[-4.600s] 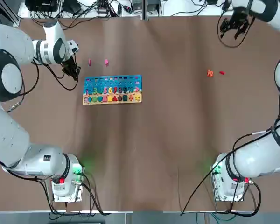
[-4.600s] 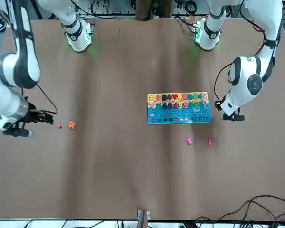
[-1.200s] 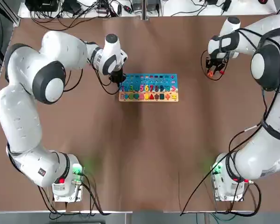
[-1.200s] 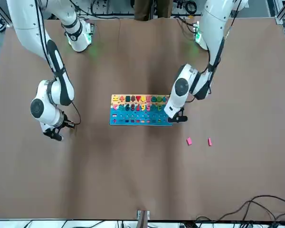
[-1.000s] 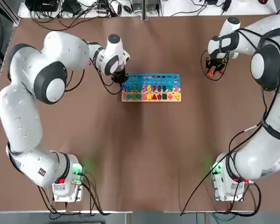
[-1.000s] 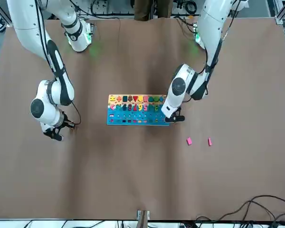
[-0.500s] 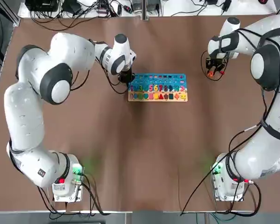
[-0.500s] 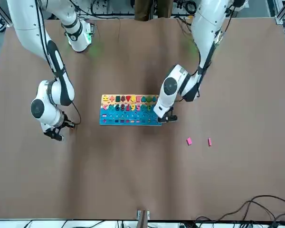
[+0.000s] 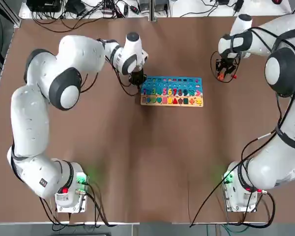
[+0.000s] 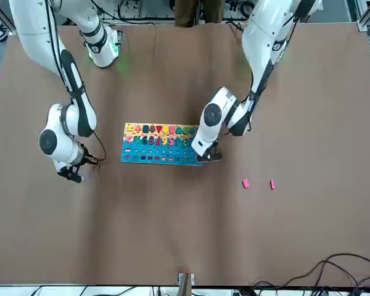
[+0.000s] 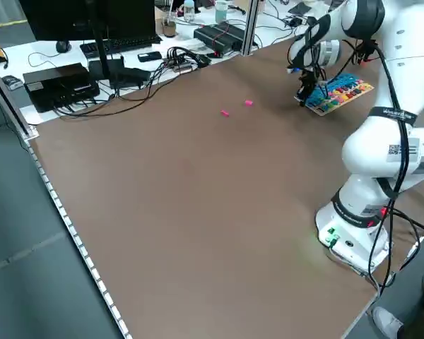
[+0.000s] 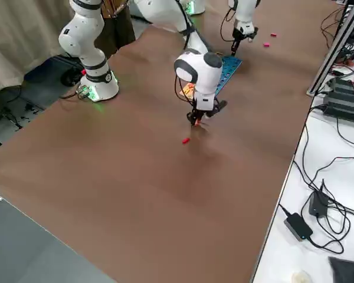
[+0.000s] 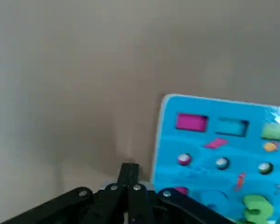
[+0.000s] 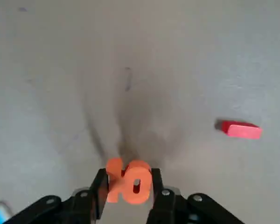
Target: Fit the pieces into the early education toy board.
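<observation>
The early education toy board [image 9: 171, 92] lies flat at the table's far middle, blue part away from the bases. My left gripper [image 9: 137, 79] is shut with nothing in it, and its tips press against the board's left end [image 13: 164, 140]. Far right, my right gripper [image 9: 221, 73] is shut on the orange piece [image 14: 129, 182], low over the table. The red piece [image 14: 241, 130] lies on the table close by [image 12: 186, 141]. Two pink pieces [image 10: 245, 183] [image 10: 272, 184] lie beyond the board on the robot's left; the top view hides them under the left arm.
Cables, a monitor and boxes line the bench past the far edge [image 11: 127, 67]. Both arm bases [image 9: 69, 194] [image 9: 241, 194] stand at the near edge. Bare brown tabletop [image 9: 152, 162] lies between the bases and the board.
My shut left gripper has pushed the board steadily toward the robot's right. The right gripper has closed on the orange piece and barely moved.
</observation>
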